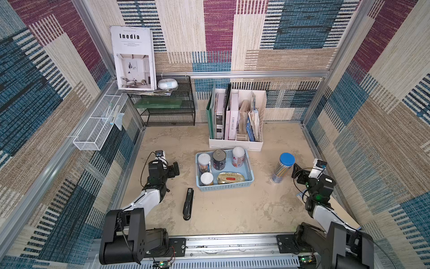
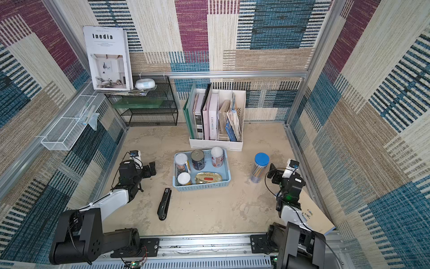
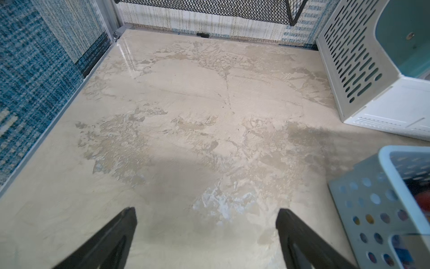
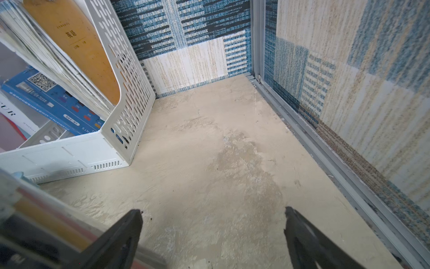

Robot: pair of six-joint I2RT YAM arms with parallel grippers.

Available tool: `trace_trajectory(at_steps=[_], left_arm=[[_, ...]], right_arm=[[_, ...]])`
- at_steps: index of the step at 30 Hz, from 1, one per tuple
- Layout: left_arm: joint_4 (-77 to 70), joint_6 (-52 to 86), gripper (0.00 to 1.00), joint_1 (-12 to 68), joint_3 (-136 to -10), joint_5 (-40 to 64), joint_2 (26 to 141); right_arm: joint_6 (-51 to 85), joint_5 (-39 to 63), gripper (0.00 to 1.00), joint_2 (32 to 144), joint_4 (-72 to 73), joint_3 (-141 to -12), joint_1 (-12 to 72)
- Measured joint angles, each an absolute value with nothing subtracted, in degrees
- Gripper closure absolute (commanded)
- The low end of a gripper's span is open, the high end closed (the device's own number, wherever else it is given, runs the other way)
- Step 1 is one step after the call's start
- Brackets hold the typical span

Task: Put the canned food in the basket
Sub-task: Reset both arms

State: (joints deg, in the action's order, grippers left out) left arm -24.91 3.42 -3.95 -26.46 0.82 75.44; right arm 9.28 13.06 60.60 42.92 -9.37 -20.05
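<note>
The light blue basket (image 1: 224,185) (image 2: 201,185) sits mid-table and holds the canned food. Inside it are a flat gold oval tin (image 1: 230,178), a pull-tab metal can (image 1: 219,159), and three white-lidded cans (image 1: 204,162) (image 1: 239,156) (image 1: 206,178). My left gripper (image 1: 176,168) (image 3: 207,212) hovers open and empty to the left of the basket, over bare table. A corner of the basket (image 3: 363,209) shows in the left wrist view. My right gripper (image 1: 296,171) (image 4: 214,212) is open and empty, well right of the basket.
A tall clear tube with a blue lid (image 1: 282,170) (image 4: 35,216) stands just left of the right gripper. A black stapler (image 1: 188,204) lies in front of the basket. At the back are a white file organiser (image 1: 236,116) and a black mesh rack (image 1: 167,104). A white wire basket (image 1: 97,125) hangs on the left wall.
</note>
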Motion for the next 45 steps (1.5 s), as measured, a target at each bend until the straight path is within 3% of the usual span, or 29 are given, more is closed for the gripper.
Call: trace_trajectory(at_steps=[12,45], left_arm=[[-37.7,1.3,0.01,-3.9,-25.2,4.3,84.6],[-38.9,0.9,0.01,-3.5,-26.6,4.4,86.4]], right_arm=[[5.0,12.7,0.00,63.1,49.6,-9.3,-12.4],[4.5,9.1,0.00,68.4,44.2,-14.0,-12.0]])
